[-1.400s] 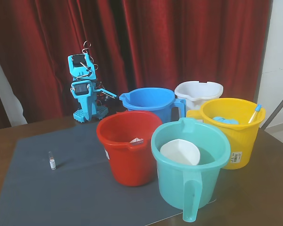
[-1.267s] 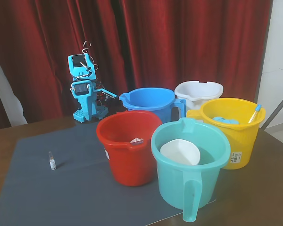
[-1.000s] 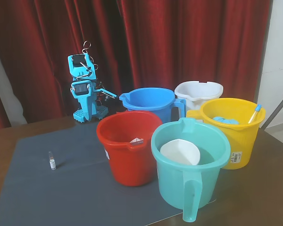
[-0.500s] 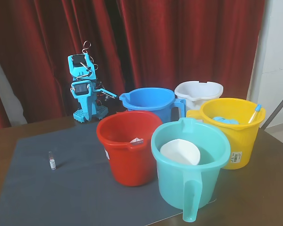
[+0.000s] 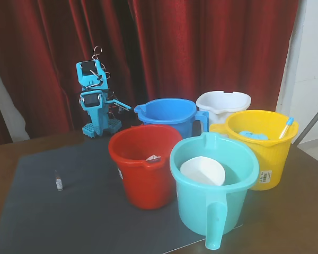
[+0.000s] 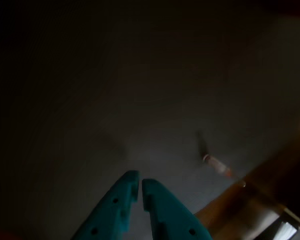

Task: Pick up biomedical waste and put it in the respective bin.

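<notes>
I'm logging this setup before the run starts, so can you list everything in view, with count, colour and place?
Small clear glass vial: 1, clear with a dark cap, standing on the mat at the left in the fixed view, apart from the buckets.
Royal-blue plastic bucket: 1, blue, back row, behind the red one.
Red plastic bucket: 1, red, front centre.
Teal handled bucket: 1, teal, front right, a white cup-like piece inside.
Yellow bucket: 1, yellow, right, holding a blue-capped stick and something light blue.
White bucket: 1, white, back right.
Dark grey mat: 1, on the brown wooden table.
Red curtain: behind everything.
Blue robot arm: 1, folded at the back left.
Gripper: teal, fingertips nearly together.
</notes>
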You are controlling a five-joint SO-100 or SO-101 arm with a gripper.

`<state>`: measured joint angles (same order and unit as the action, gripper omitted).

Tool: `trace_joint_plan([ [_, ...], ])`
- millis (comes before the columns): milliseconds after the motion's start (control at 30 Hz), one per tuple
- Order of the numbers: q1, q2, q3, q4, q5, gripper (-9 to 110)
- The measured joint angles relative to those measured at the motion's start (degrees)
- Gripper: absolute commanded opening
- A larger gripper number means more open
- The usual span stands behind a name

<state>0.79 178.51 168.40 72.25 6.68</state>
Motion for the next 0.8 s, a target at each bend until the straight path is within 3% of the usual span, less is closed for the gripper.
trace_joint_plan([
  [333,0.0,0.0,0.0,-0.88,-0.35,0],
  [667,6.42,0.0,0.0,-23.64,-0.35,0],
  [800,7.29,-0.18,-3.6,-26.37,-0.35,0],
])
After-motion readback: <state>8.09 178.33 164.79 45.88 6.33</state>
